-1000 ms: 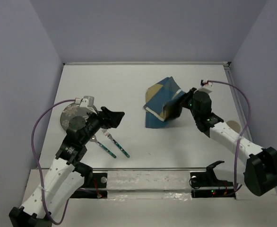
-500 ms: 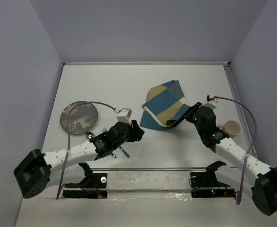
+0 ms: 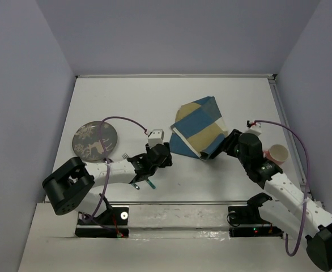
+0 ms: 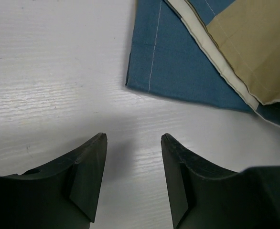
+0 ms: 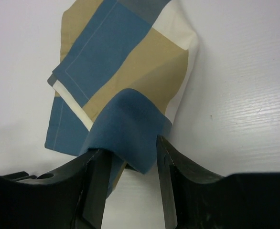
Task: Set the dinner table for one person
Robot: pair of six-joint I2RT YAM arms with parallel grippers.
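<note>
Both half-open — left tool [image 4: 133,138] empty, right tool [image 5: 130,145] astride placemat fold [image 5: 126,119].

Placemat [image 3: 199,126], plate [image 3: 95,140] & pink cup [image 3: 278,153].

the left arm has swung off the plate [image 3: 95,140], which is now in full view, and lies low across the table [image 3: 154,96]. the left gripper [image 3: 165,158] is near the cloth's [image 3: 200,127] corner, jaws narrower. the right gripper [image 3: 221,149] has drawn back and its jaws have parted. the cloth has sunk flatter, one blue fold between the fingers. a cup [image 3: 278,153] now shows.
</note>
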